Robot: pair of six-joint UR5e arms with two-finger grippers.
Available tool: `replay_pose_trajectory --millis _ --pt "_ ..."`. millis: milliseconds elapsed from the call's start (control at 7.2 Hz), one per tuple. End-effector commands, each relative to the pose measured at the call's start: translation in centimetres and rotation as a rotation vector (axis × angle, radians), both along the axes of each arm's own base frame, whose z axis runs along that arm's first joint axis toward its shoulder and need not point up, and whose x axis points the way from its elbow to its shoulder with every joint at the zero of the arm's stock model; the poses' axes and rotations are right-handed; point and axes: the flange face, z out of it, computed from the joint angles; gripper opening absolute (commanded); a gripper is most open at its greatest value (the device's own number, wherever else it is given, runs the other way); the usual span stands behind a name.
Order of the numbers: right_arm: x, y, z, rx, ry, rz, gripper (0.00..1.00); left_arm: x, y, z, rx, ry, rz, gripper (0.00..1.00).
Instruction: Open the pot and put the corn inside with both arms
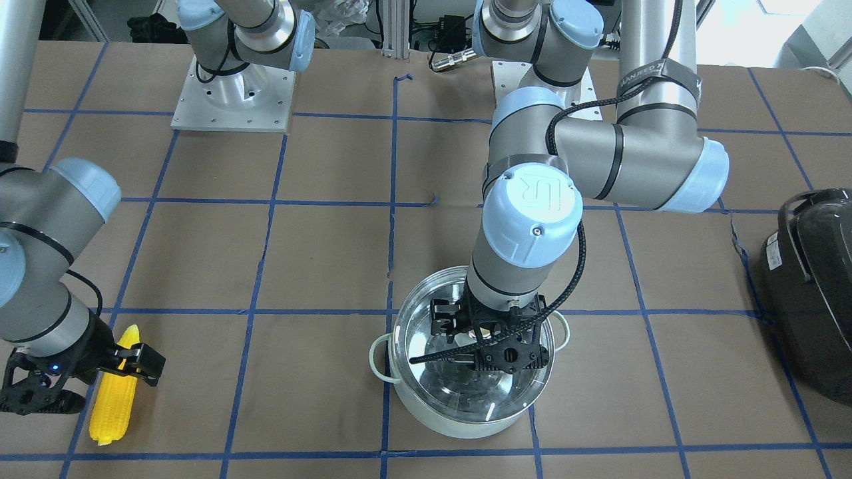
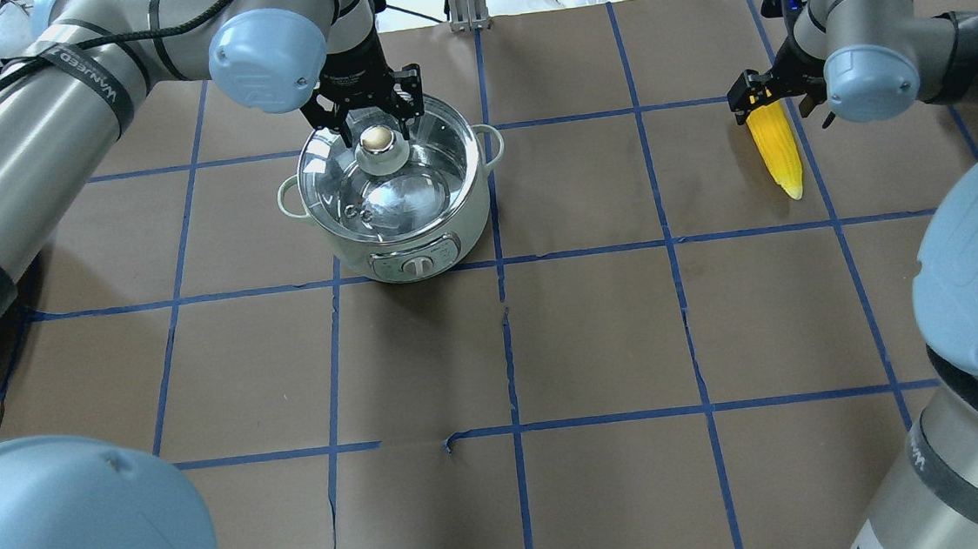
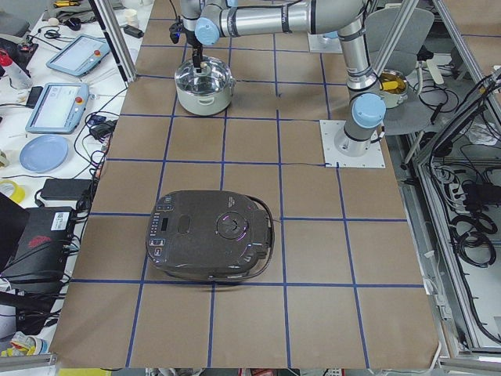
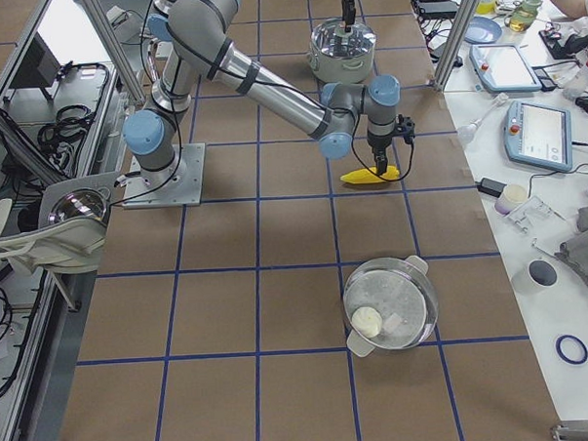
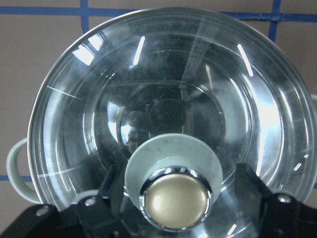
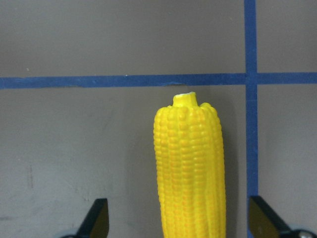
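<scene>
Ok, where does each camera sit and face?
Overhead: from behind, looking forward-down; left tool over pot, right tool over corn.
Front-facing: across the table, looking back at both bases.
Exterior left: table end, past dark appliance; left arm.
Exterior right: opposite end; right arm above corn.
Left wrist: down on lid knob; its fingers.
Right wrist: down on corn; its fingers.
Overhead and front-facing share pot and corn.

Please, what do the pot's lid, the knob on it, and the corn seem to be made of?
The lid looks like clear glass: the inside of the pot shows through it, with sharp glints. The knob looks like brushed, beige-gold metal on a pale, matte collar, perhaps plastic. The corn is probably moulded plastic: uniform yellow, slightly glossy kernels.
</scene>
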Motion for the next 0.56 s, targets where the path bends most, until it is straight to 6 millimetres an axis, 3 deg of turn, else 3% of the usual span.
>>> replay_pose_trajectory --millis 0,139,278,417 --pt "-0.6 -1.1 -2.7 0.022 -0.005 0.002 1.00 -0.1 -0.2 0.0 -0.002 0.009 0.005 0.36" --pt "-0.6 -1.1 -2.8 0.023 -0.006 0.002 1.00 -0.1 -0.1 0.1 -0.004 0.009 0.005 0.26" --pt "-0.6 -0.9 -3.1 0.031 -0.007 0.005 0.99 0.0 -0.2 0.9 -0.014 0.013 0.006 0.04" --pt "-0.7 -0.9 -3.1 0.039 -0.011 0.005 0.59 0.1 -0.2 2.7 -0.043 0.016 0.007 0.02"
